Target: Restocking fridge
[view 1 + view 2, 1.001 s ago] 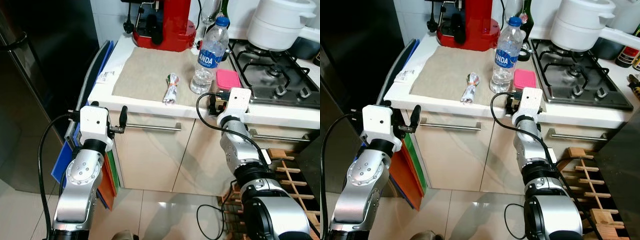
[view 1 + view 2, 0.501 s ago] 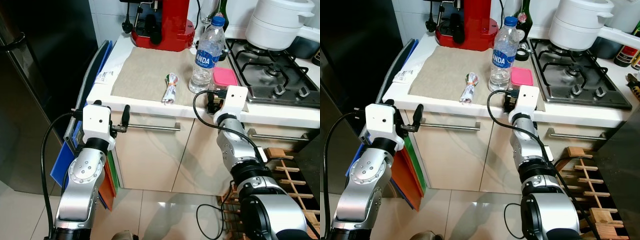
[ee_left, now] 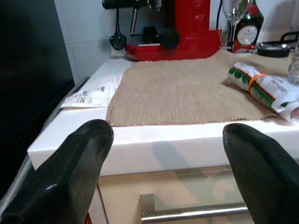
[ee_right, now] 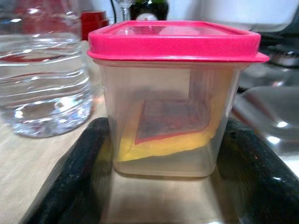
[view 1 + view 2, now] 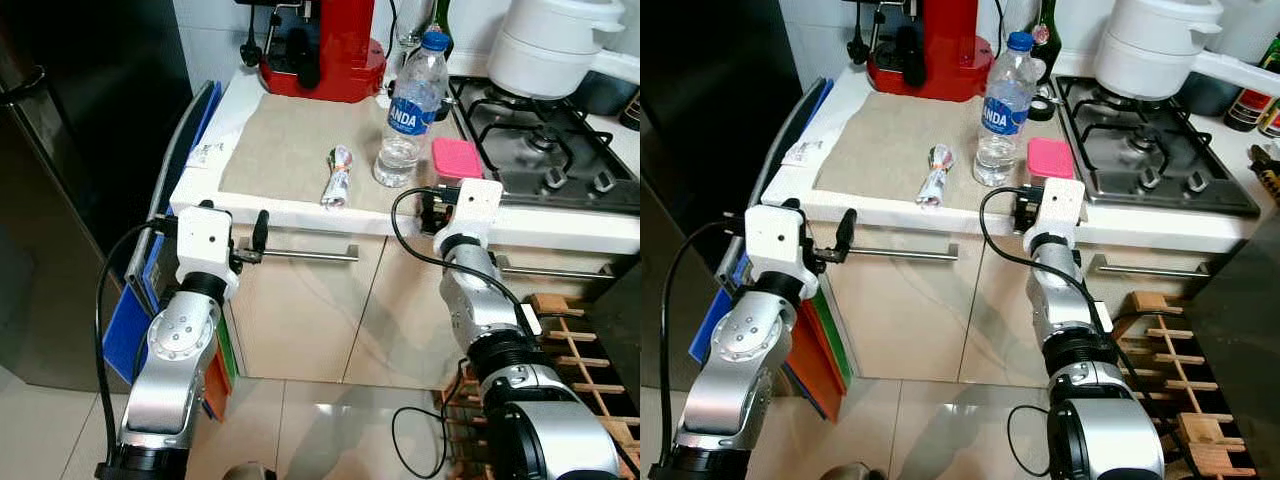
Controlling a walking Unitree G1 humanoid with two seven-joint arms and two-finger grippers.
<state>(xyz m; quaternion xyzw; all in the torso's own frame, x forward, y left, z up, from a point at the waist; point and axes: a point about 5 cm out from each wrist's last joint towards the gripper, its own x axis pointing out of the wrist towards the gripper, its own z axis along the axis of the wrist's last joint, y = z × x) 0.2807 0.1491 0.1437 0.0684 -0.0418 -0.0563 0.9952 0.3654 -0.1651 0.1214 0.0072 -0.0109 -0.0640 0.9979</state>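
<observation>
White tabletop runs ahead of me over cream drawers, with a dark fridge on my left and a gas stove on my right. On a beige cloth mat lie a small rolled packet and, just beside it, an upright clear water bottle with a blue cap. A plastic box with a pink lid stands right next to the bottle, at the mat's stove-side edge; a folded yellow and red piece sits inside it. A red coffee machine stands at the back, and a white pot sits on the stove. My right jaws are spread wide at the tabletop's front edge, one black finger on each side of the box, low by its base; I cannot tell whether they touch its walls. My left jaws are also spread, holding nothing, raised just in front of the tabletop's edge above the drawer handle, and pointed across the mat toward the coffee machine. A slip of printed paper lies on the tabletop near the mat's corner. Blue, orange and green flat boards lean between the fridge and the cabinet.
</observation>
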